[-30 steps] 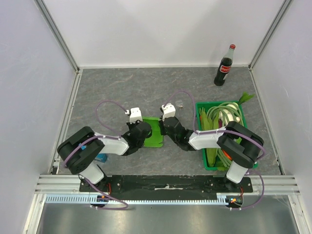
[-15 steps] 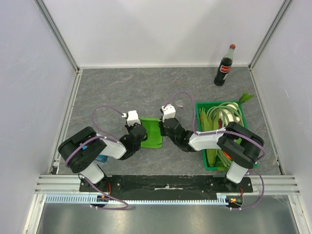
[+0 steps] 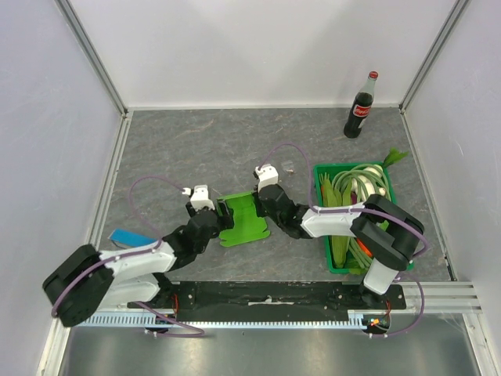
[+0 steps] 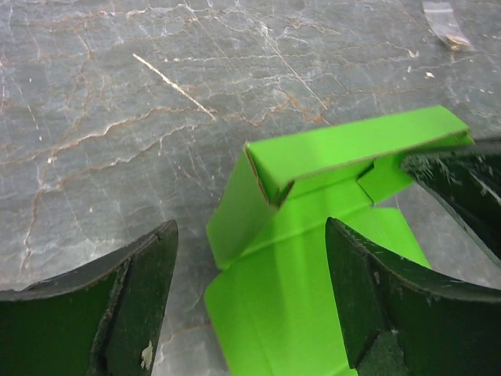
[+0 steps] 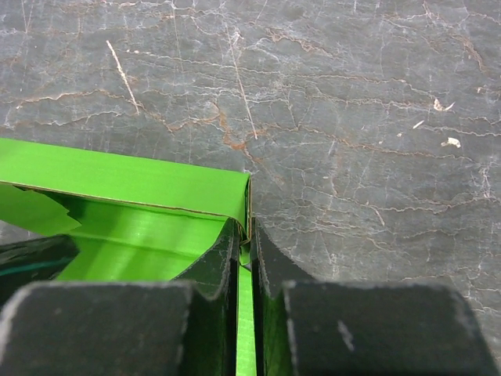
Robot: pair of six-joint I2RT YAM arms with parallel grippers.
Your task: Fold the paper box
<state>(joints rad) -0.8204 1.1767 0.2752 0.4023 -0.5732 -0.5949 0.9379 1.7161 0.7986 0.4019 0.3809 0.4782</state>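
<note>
Right wrist view is showing the right gripper [image 5: 249, 235] jaws pinching the paper box [image 5: 133, 184] wall. Left wrist view is showing the left gripper [image 4: 249, 251] jaws standing wide.

From my remote station I see a grey marbled table [image 3: 196, 141] carrying a cola bottle [image 3: 361, 106] upright in the far right corner, a dark-green crate [image 3: 337, 165] of leafy vegetables [image 3: 360, 184] at right, and a small blue block [image 3: 131, 237] near the left edge.
</note>
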